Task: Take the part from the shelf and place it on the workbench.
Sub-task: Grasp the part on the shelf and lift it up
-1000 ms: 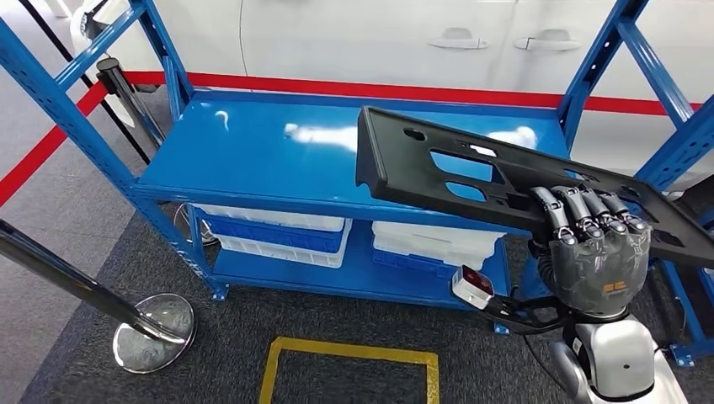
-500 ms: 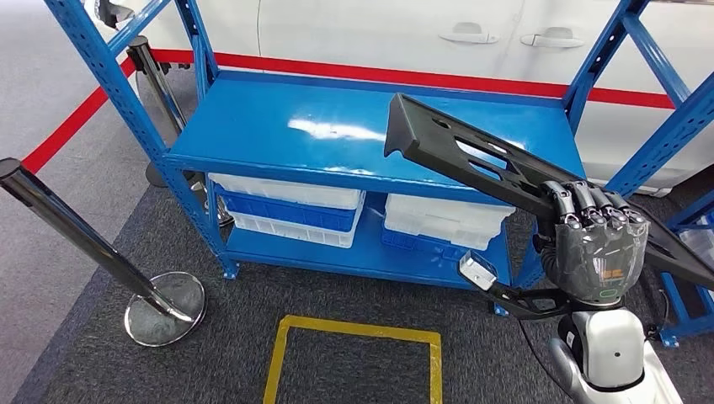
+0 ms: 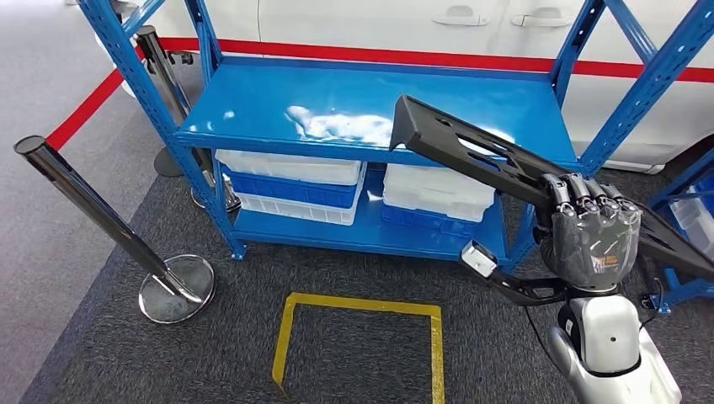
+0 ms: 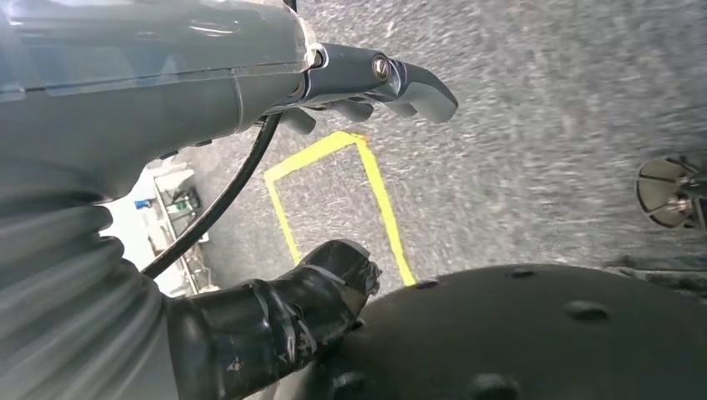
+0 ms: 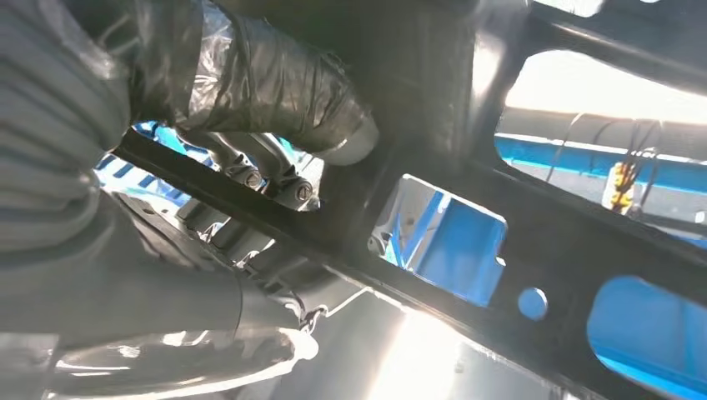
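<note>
Part (image 3: 471, 156): long black flat panel with cut-out slots and holes, held in the air, tilted, its far end reaching toward 11 o'clock over the front edge of the shelf's top deck, its near end running off toward 4 o'clock. It touches neither the shelf nor any bench.

Right hand (image 3: 594, 236): at 3 o'clock in the head view, fingers (image 3: 581, 195) curled over the panel's near edge, gripping it. In the right wrist view the hand (image 5: 250, 92) presses against the panel (image 5: 517, 250) from below.

Left hand (image 4: 333, 83): seen from its wrist camera above grey carpet; it holds nothing, though whether the fingers are spread or curled cannot be told.

Shelf (image 3: 354, 101): blue steel rack at 12 o'clock, top deck bare and glossy. Lower deck carries white and blue bins (image 3: 290, 189).

Post (image 3: 97, 215): chrome barrier stand at 9 o'clock, leaning, on a round base.

Floor marking (image 3: 362, 341): yellow taped rectangle at 6 o'clock on the carpet.

Car (image 3: 404, 25): white body with door handles behind the rack.
</note>
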You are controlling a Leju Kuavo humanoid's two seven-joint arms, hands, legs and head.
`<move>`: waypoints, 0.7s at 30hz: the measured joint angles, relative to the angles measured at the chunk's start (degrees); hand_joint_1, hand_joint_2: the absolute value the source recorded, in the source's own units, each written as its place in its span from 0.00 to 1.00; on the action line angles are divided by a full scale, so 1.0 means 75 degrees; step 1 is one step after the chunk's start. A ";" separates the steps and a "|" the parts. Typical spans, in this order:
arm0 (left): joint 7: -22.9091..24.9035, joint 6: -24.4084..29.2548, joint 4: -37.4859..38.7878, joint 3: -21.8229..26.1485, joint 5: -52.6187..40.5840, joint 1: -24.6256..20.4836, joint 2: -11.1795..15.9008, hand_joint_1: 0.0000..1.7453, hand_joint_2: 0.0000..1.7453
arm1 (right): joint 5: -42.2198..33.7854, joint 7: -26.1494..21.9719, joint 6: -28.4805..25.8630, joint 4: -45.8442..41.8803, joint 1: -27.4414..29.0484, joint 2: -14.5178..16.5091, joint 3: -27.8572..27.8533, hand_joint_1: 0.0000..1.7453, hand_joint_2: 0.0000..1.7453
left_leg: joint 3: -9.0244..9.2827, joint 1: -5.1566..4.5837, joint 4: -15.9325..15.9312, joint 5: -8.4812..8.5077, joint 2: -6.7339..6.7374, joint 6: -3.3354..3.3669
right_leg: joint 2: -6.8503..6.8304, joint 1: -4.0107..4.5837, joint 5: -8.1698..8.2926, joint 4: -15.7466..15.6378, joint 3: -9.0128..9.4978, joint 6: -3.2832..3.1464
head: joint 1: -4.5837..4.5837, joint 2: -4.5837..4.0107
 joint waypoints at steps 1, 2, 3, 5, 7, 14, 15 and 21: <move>0.0000 -0.0003 0.0000 -0.0006 -0.0001 -0.0002 0.0001 0.00 1.00 | -0.0012 -0.0033 0.0000 0.0079 -0.0047 0.0010 -0.0007 1.00 1.00 | -0.0102 0.0028 0.0467 -0.0368 0.0000 -0.0040 | 0.0000 -0.0003 0.0094 0.0007 -0.0109 -0.0014 | 0.0000 0.0000; 0.0000 -0.0005 0.0000 -0.0017 -0.0001 -0.0006 0.0003 0.00 1.00 | -0.0023 -0.0066 0.0000 0.0168 -0.0101 0.0025 -0.0017 1.00 1.00 | -0.0169 0.0060 0.0919 -0.0575 0.0001 -0.0080 | -0.0001 -0.0007 0.0197 0.0020 -0.0236 -0.0001 | 0.0000 0.0000; 0.0000 -0.0007 0.0000 -0.0029 -0.0001 -0.0011 0.0007 0.00 1.00 | -0.0034 -0.0097 0.0000 0.0266 -0.0159 0.0041 -0.0033 1.00 1.00 | -0.0163 0.0090 0.1241 -0.0583 0.0001 -0.0117 | -0.0001 -0.0017 0.0300 0.0040 -0.0377 0.0020 | 0.0000 0.0000; -0.0001 -0.0010 0.0000 -0.0050 -0.0002 -0.0018 0.0019 0.00 1.00 | -0.0048 -0.0152 0.0000 0.0451 -0.0271 0.0077 -0.0076 1.00 1.00 | 0.0172 0.0143 0.1225 -0.0186 0.0002 -0.0185 | -0.0001 -0.0058 0.0483 0.0119 -0.0684 0.0091 | 0.0000 0.0000; -0.0007 -0.0015 -0.0001 -0.0058 -0.0012 -0.0026 0.0032 0.00 1.00 | -0.0062 -0.0196 -0.0001 0.0582 -0.0375 0.0109 -0.0125 1.00 1.00 | 0.0957 0.0174 0.0307 -0.0035 -0.0010 -0.0232 | 0.0006 -0.0096 0.0617 0.0248 -0.0951 0.0194 | -0.0001 0.0000; -0.0074 -0.0078 -0.0009 -0.0112 -0.0048 -0.0089 0.0057 0.00 1.00 | -0.0238 -0.0289 -0.0002 0.0900 -0.0561 0.0171 -0.0207 1.00 1.00 | 0.1343 0.0122 -0.0813 -0.0030 -0.0021 0.0178 | 0.0013 -0.0132 0.0455 0.0610 -0.1292 0.0504 | 0.0003 0.0000; -0.0075 -0.0084 -0.0010 -0.0114 -0.0049 -0.0103 0.0056 0.00 1.00 | -0.0276 -0.0311 -0.0002 0.0938 -0.0567 0.0173 -0.0212 1.00 1.00 | 0.1233 0.0115 -0.0811 0.0075 -0.0005 0.0233 | 0.0025 -0.0134 0.0031 0.1001 -0.1402 0.0518 | 0.0003 0.0000; -0.0136 -0.0103 -0.0018 -0.0117 -0.0041 -0.0116 0.0031 0.00 1.00 | -0.0416 -0.0318 -0.0003 0.1150 -0.0601 0.0196 -0.0218 1.00 1.00 | 0.0488 -0.0037 -0.0749 0.0622 -0.0002 0.0313 | 0.0060 -0.0001 -0.0276 0.2040 -0.0884 0.0350 | 0.0002 0.0000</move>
